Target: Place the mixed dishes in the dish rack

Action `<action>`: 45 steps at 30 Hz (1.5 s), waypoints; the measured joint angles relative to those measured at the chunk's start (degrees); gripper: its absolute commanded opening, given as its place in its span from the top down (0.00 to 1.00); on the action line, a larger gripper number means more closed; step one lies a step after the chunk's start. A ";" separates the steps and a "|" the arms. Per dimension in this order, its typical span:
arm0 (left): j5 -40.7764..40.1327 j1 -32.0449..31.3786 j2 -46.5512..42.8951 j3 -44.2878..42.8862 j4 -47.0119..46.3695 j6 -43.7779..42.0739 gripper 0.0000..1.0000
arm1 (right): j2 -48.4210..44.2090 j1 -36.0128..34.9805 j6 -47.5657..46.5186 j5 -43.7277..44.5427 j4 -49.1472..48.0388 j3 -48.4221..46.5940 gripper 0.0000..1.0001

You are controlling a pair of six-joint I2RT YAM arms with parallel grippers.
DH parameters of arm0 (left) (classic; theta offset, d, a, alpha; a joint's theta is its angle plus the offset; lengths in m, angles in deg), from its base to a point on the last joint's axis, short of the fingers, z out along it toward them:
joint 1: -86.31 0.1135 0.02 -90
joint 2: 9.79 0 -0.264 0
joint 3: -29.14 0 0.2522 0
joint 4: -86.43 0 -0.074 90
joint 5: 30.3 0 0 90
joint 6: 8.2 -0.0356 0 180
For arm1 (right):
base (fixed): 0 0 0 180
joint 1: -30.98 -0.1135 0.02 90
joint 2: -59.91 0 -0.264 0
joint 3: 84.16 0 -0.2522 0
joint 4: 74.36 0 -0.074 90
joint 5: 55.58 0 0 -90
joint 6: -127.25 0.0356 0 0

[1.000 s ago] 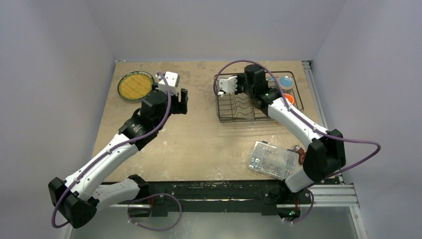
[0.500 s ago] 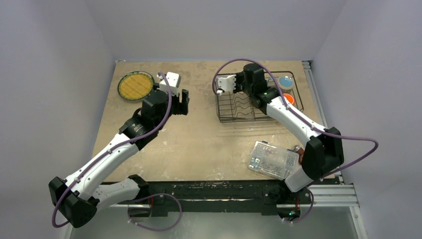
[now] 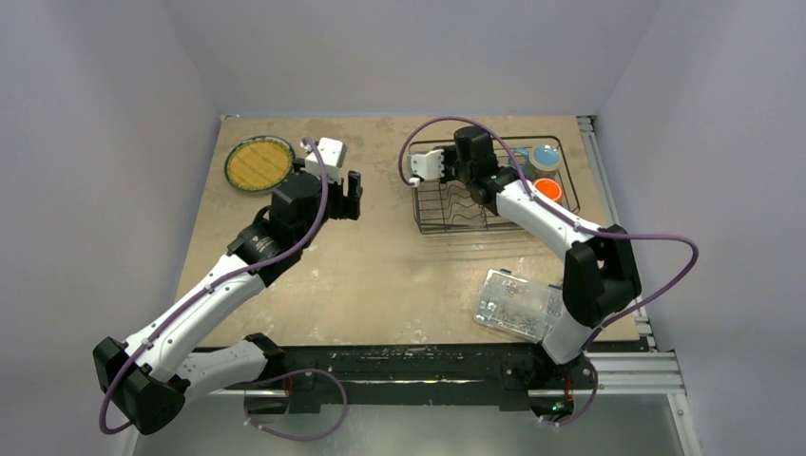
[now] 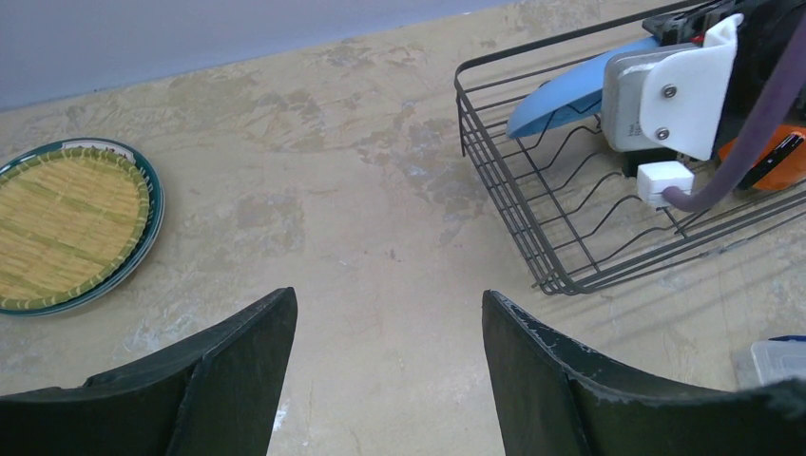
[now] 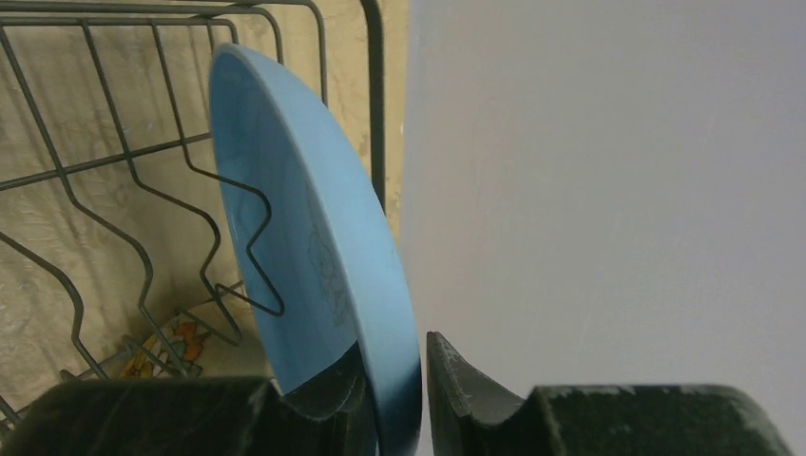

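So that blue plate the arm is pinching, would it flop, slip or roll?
Probably stiff: the blue plate shows no sag though the right gripper pinches only its rim. Its surface looks smooth, so it may slip in that narrow grip. Standing on edge in the dish rack, it could roll or tip unless the rack's wires catch it.

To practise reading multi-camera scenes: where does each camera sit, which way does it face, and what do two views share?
Top external: fixed above and behind the robot, looking down on the table; left arm and right arm show.
Left wrist: on the left arm, facing the yellow plate and dish rack; the open left gripper shows.
Right wrist: low over the dish rack, facing the wall; the right gripper pinches the blue plate.
Shared: both wrist views show the blue plate in the dish rack.
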 measured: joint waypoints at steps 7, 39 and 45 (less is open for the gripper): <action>0.50 0.00 0.11 0.00 -0.02 0.00 0.30 | 2.40 -0.02 1.92 3.80 -1.05 -0.04 0.01; 2.23 0.02 1.14 -0.02 0.35 0.15 0.30 | 7.93 -0.07 29.59 20.81 -7.98 -11.30 0.01; 2.60 0.07 1.73 -0.02 0.35 0.46 0.30 | -1.20 -0.07 34.40 19.02 -7.85 -7.15 0.01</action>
